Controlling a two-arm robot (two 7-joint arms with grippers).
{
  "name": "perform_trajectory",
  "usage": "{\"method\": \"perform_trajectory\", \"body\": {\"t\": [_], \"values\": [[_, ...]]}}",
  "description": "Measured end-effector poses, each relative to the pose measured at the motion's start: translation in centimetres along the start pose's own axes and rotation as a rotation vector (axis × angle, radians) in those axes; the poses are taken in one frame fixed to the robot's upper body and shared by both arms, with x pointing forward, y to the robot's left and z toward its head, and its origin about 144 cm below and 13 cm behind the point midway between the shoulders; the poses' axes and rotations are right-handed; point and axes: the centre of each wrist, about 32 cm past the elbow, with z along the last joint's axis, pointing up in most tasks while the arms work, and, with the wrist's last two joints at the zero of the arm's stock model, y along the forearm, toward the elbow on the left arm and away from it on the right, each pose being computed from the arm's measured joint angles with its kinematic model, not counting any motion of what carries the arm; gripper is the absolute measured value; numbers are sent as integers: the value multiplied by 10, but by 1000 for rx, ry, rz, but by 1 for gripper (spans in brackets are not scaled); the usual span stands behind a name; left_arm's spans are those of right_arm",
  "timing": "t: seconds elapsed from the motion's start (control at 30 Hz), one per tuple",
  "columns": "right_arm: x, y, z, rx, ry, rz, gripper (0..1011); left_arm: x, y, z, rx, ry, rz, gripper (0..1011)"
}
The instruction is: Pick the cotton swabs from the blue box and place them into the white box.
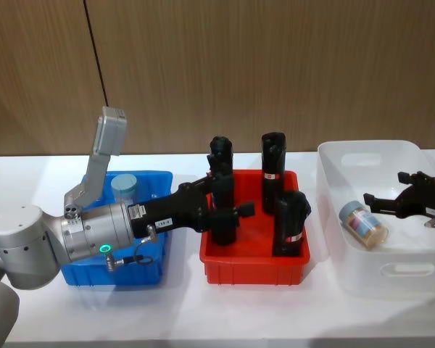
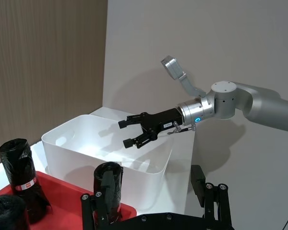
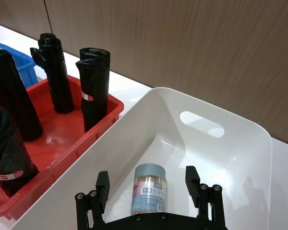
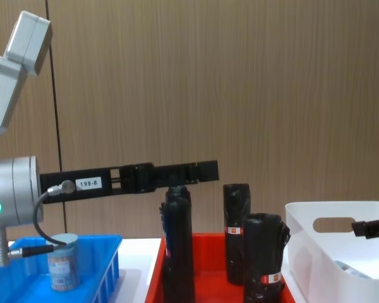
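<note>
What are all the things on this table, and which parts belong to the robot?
cotton swabs: two clear jars, light-blue lids; one in the blue box, one lying in the white box
blue box: one, blue, left
red tray: one, red, middle
black rolls: four, black, upright in the red tray
white box: one, white, right
table: one, white
left gripper: open, above the red tray
right gripper: open, above the white box
</note>
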Motion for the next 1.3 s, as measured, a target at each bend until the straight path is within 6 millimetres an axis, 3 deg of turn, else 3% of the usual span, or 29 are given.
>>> {"method": "perform_trajectory", "body": {"t": [0.4, 1.3], "values": [[-18, -1, -5, 43, -9, -16, 1002, -7, -4, -2, 18, -29, 59, 1004], [-106, -26, -22, 292, 28, -134, 1002, -41, -25, -13, 62, -194, 341, 1004]]}}
